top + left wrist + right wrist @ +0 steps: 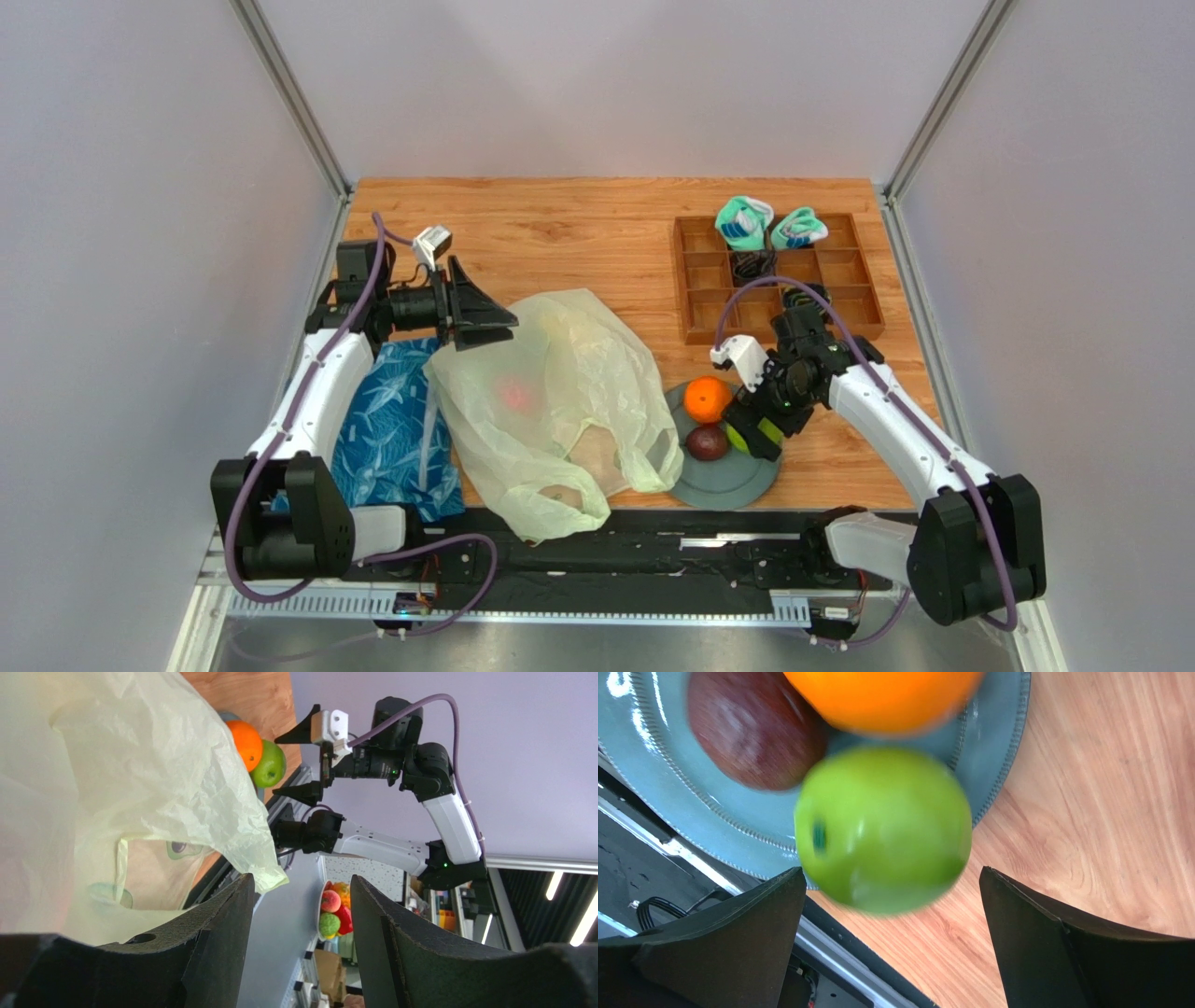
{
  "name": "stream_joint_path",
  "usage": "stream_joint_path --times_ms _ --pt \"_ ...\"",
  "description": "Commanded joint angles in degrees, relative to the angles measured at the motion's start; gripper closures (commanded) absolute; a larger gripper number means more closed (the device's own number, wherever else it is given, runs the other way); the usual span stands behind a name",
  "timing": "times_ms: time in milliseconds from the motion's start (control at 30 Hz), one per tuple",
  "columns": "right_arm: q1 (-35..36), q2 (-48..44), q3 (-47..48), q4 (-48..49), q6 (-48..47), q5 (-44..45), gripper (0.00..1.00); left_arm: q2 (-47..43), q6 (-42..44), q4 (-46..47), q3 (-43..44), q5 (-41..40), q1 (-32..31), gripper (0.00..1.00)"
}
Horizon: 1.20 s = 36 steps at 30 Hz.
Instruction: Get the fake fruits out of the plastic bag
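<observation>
Clearly the right gripper [891, 875] stands wide open, the green apple [882, 829] loose and blurred between its jaws, over the blue plate's [1004, 756] 3 o'clock rim beside the orange [878, 696] and a dark red-brown fruit [756, 731]. Landing there, it could roll off onto the table [1102, 812]. The plastic bag [561, 392], something reddish inside, lies at the plate's 9 o'clock. The left gripper [302, 878], parted and empty, hangs at the bag's 10 o'clock corner.

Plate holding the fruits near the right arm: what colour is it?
The plate is dusty blue-grey with a beaded rim; the right wrist view shows it best.
</observation>
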Motion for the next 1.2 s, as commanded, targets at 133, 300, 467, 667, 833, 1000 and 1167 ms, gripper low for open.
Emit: stream_joint_path --times_ms 133,300,467,667,833,1000,1167 --pt "-1.20 -8.81 11.05 -11.17 -1.51 -1.76 0.00 -1.76 18.50 -15.69 7.15 -2.85 -3.89 0.33" --pt "0.98 -6.64 19.43 -9.35 5.60 -15.28 0.00 -1.84 38.56 -31.53 14.30 -15.85 -14.95 0.31" --pt "12.31 0.23 23.74 -5.57 9.66 -19.62 0.00 -3.78 45.91 -34.98 15.89 -31.76 -21.23 0.32" --pt "27.18 3.49 21.64 -2.22 2.19 -20.47 0.04 -6.06 32.65 -28.74 17.38 -40.41 -15.26 0.32" --pt "30.08 10.59 25.40 -12.39 -8.34 -25.93 0.08 -5.54 26.75 -27.41 14.75 -32.07 -11.03 0.33" --pt "33.24 15.44 24.19 -13.14 -8.81 -27.35 0.09 -9.22 25.86 -25.74 10.19 -27.57 -11.03 0.30" --pt "36.06 18.69 22.77 -1.10 5.82 -21.03 0.20 -11.42 30.16 -26.00 9.91 -26.60 -11.03 0.23"
